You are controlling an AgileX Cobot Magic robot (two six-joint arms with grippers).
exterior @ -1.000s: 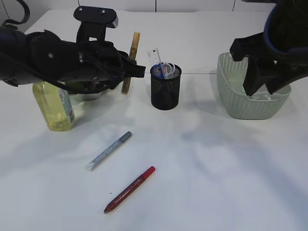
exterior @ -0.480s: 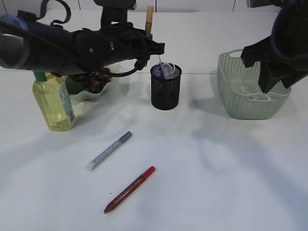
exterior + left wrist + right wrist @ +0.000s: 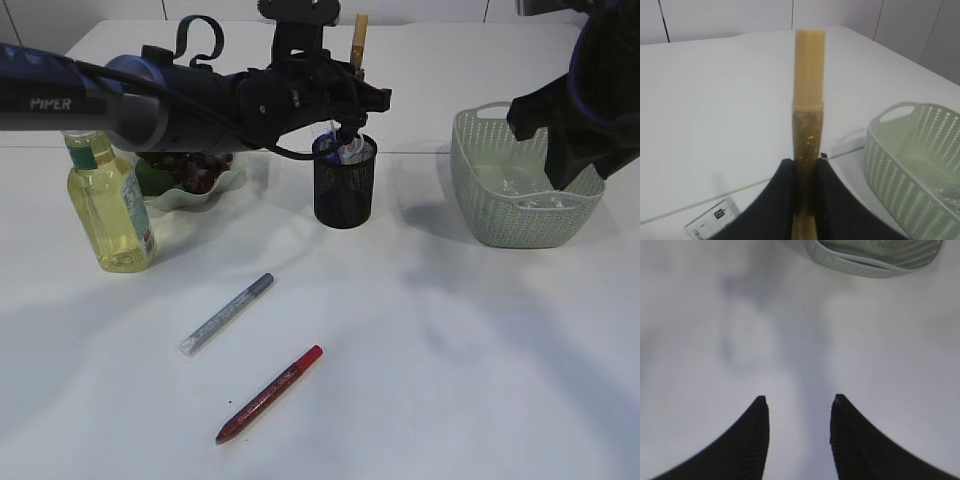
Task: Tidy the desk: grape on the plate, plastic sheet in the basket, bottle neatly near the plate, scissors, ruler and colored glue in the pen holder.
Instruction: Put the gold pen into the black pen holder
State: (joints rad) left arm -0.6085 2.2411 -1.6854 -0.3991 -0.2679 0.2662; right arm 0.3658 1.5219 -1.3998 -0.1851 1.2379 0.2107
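Left gripper clamps yellow glitter glue stick upright, above black mesh pen holder | holder seemingly contains clear ruler, scissors, view blurry | silver glue pen, red glue pen lie on white table | right gripper spread, empty, near pale-green woven basket
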